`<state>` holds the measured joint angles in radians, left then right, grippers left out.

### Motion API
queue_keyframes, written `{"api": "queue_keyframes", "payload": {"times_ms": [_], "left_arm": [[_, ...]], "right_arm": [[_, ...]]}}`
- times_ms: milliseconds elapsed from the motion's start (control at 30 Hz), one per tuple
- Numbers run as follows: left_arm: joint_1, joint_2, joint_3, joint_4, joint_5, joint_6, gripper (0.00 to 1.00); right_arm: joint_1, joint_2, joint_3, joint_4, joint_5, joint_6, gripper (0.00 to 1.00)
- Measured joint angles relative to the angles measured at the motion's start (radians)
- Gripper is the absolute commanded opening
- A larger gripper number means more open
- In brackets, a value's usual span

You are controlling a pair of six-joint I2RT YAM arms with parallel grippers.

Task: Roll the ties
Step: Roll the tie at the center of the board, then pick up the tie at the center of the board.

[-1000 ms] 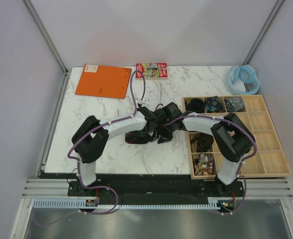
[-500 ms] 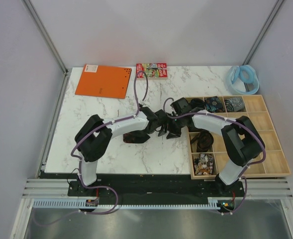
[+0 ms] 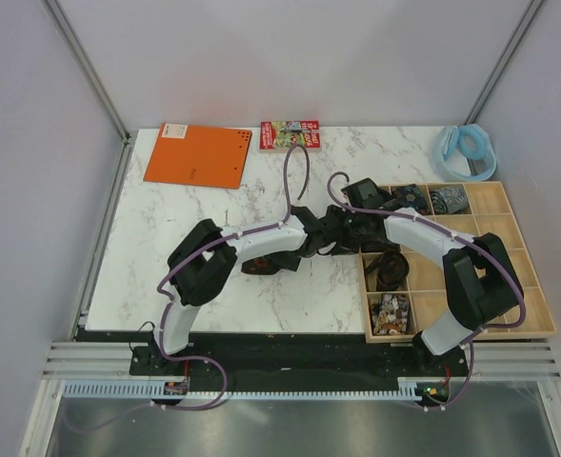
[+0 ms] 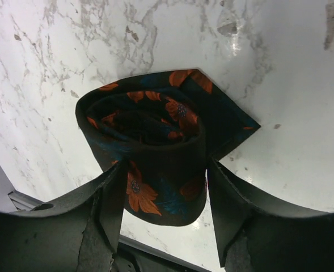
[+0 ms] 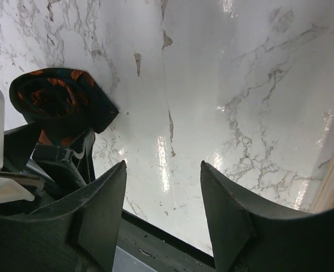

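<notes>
A black tie with orange-red flowers [image 4: 149, 124] is coiled into a small roll, its pointed end sticking out to the right. My left gripper [image 4: 164, 170] is open around this roll, a finger on each side, just over the marble table. In the top view the left gripper [image 3: 328, 236] is well to the left of the wooden tray's left edge. My right gripper [image 5: 162, 167] is open and empty over bare marble. It sees the roll [image 5: 59, 102] at its upper left. In the top view the right gripper [image 3: 351, 224] is close to the left one.
The wooden tray [image 3: 513, 286] at the right holds coiled ties in its back row [image 3: 411, 197] and left column [image 3: 390, 271]. A dark reddish thing [image 3: 263, 266] lies partly under the left arm. An orange notebook [image 3: 199, 154], a small box [image 3: 290, 134] and a pale blue ring [image 3: 466, 148] lie at the back.
Both arms have swung right toward the tray. The left gripper has opened, and the flowered roll has stayed about where it was. The right gripper has moved back and right.
</notes>
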<state>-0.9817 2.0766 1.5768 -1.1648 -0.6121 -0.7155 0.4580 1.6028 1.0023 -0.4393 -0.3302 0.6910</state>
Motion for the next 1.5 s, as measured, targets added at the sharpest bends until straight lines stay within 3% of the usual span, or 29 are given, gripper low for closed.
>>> {"api": "queue_keyframes", "payload": {"times_ms": [400,633,833,1033,1200,1500], "left_arm": [[0.004,0.003,0.122,-0.005,0.093,0.054,0.78],[0.051,-0.11,0.074,0.068,0.235,0.109,0.83],[0.192,-0.448,-0.182,0.213,0.407,0.14,0.9],[0.456,-0.769,-0.542,0.404,0.629,0.167,0.91],[0.532,-0.787,-0.704,0.525,0.772,0.177,0.91],[0.551,-0.787,-0.815,0.717,0.843,0.178,0.9]], "right_arm": [[-0.026,-0.027,0.045,-0.021,0.011,-0.009,0.64],[-0.026,-0.032,0.048,-0.025,0.004,0.0,0.61],[-0.018,-0.049,0.047,-0.016,-0.013,0.024,0.57],[0.079,-0.054,0.047,0.043,-0.026,0.069,0.52],[0.177,-0.001,0.064,0.085,-0.04,0.097,0.46],[0.242,0.107,0.118,0.122,-0.058,0.121,0.43]]}}
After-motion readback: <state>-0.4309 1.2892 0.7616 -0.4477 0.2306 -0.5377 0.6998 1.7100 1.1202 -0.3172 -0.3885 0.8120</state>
